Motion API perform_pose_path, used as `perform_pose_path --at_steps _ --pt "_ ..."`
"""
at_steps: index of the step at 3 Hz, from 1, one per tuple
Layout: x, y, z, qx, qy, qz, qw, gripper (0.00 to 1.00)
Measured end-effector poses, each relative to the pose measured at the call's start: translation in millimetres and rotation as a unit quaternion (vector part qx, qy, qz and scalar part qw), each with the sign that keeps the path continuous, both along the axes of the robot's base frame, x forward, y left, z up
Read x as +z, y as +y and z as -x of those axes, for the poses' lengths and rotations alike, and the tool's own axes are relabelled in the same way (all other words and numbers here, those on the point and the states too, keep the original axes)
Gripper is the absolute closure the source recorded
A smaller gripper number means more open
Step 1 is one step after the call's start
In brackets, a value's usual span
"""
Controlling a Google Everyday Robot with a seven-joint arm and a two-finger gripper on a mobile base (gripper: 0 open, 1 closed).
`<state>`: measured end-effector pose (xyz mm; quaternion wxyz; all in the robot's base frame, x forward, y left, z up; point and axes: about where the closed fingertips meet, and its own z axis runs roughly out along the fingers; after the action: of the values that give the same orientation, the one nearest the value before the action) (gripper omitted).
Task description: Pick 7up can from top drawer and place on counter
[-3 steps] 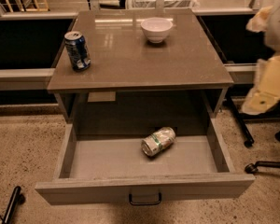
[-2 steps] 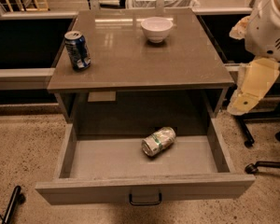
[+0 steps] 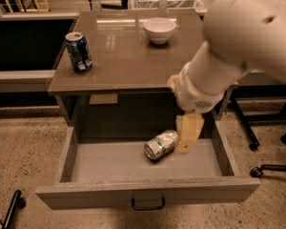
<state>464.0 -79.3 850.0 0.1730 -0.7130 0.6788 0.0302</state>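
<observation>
Speckled floor (image 3: 24, 142) surrounds a cabinet whose top drawer (image 3: 148, 191) is pulled out, which gives access from above. The 7up can (image 3: 161, 144) lies on its side on the drawer bottom. The gripper (image 3: 188, 136) hangs just beside the can's right end, apparently placed for approach. The counter (image 3: 128, 56) carries a blue can (image 3: 78, 51) and a white bowl (image 3: 159, 29). The arm (image 3: 238, 42) hides the counter's right corner. The gripper is spread open.
</observation>
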Motion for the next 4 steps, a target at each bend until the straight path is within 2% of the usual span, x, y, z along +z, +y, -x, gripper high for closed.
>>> perform_pose_path --at_steps 1,2,3,4 --pt "-32.9 7.3 12.5 0.018 0.020 0.008 0.9996 0.00" --pt "-46.1 5.1 1.9 0.013 0.021 0.031 0.9992 0.00" --pt "-78.8 -5.1 -26.6 0.051 0.005 0.080 0.9955 0.00" --pt "-120.3 -23.5 -53.5 0.102 -0.008 0.126 0.9868 0.00"
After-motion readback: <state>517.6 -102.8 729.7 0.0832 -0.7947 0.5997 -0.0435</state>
